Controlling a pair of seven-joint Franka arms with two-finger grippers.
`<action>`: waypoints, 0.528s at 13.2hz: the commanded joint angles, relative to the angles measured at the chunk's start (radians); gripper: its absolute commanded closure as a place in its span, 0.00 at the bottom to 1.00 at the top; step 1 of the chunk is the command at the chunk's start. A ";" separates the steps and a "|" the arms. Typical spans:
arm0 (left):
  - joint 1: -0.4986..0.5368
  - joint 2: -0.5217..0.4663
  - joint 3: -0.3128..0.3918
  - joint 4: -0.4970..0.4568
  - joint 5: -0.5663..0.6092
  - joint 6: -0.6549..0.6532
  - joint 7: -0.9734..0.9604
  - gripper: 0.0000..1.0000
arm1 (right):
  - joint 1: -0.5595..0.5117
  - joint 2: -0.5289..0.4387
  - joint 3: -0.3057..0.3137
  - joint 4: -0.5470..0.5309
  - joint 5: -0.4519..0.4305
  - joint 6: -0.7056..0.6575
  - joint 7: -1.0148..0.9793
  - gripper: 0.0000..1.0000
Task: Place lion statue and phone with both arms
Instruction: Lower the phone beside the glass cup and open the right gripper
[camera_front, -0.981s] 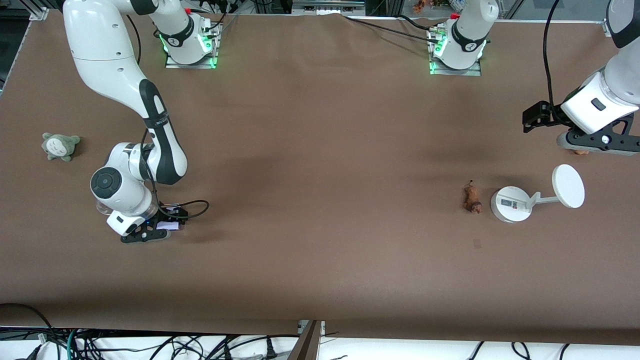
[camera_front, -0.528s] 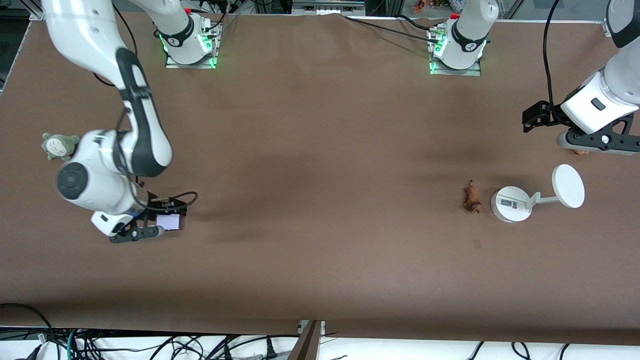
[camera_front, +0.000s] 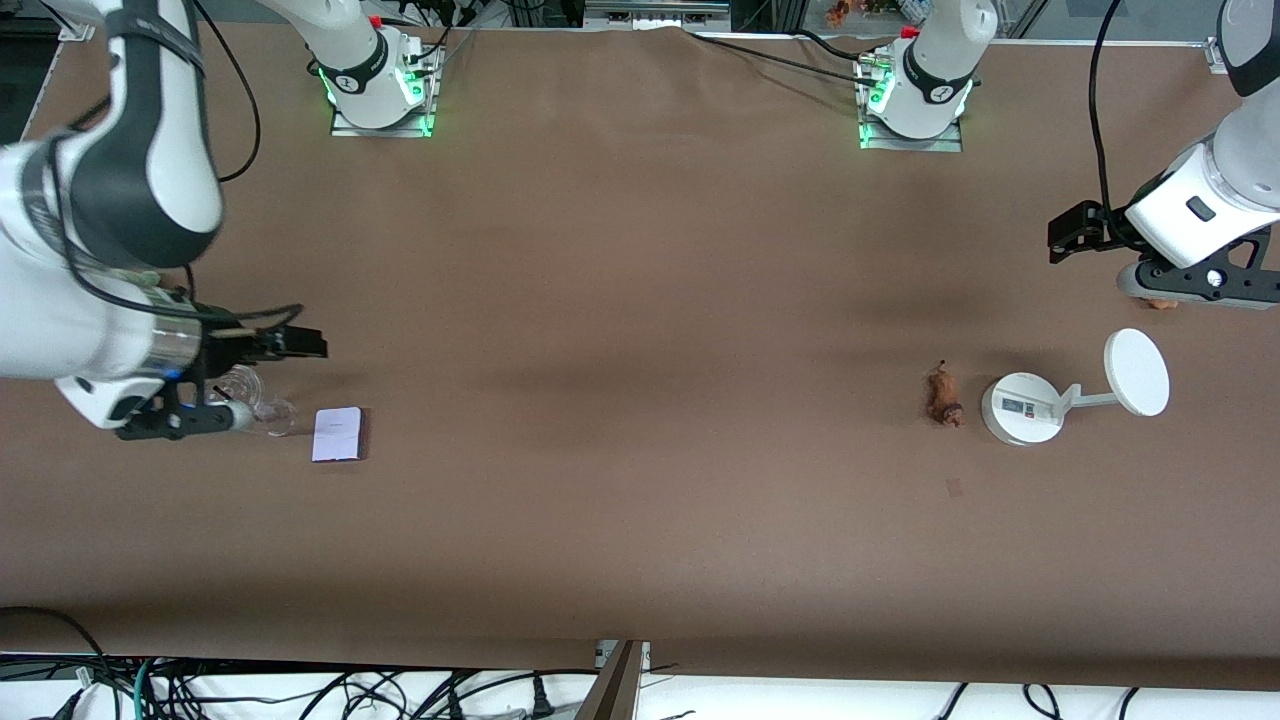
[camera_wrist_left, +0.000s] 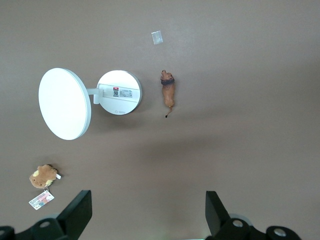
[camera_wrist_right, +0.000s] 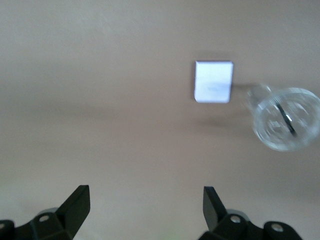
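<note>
The phone (camera_front: 338, 435) lies flat on the brown table toward the right arm's end, pale face up; it also shows in the right wrist view (camera_wrist_right: 214, 81). My right gripper (camera_front: 185, 420) is open and empty, up in the air beside the phone, its jaws wide apart (camera_wrist_right: 145, 192). The lion statue (camera_front: 943, 397) lies on the table beside the white stand's base; the left wrist view shows it too (camera_wrist_left: 168, 92). My left gripper (camera_front: 1198, 284) is open and empty (camera_wrist_left: 148, 200), over the table near the left arm's end, apart from the lion.
A white stand with round base (camera_front: 1022, 408) and disc (camera_front: 1136, 372) lies by the lion. A brown plush with a tag (camera_wrist_left: 44, 176) sits under the left gripper. A clear glass (camera_front: 262, 405) stands beside the phone. A small tape patch (camera_front: 955, 487) is nearer the camera.
My right gripper has let go of the phone, risen and moved toward the right arm's end of the table; the phone now lies uncovered. The left arm has barely moved.
</note>
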 joint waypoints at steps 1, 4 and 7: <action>0.006 -0.003 0.000 0.013 -0.022 -0.016 0.001 0.00 | -0.010 -0.049 -0.039 0.049 0.004 -0.127 0.073 0.00; 0.006 -0.005 0.000 0.013 -0.022 -0.016 0.001 0.00 | -0.010 -0.072 -0.065 0.049 0.004 -0.176 0.127 0.00; 0.006 -0.005 0.000 0.013 -0.022 -0.016 0.001 0.00 | -0.010 -0.074 -0.063 0.047 -0.003 -0.188 0.126 0.00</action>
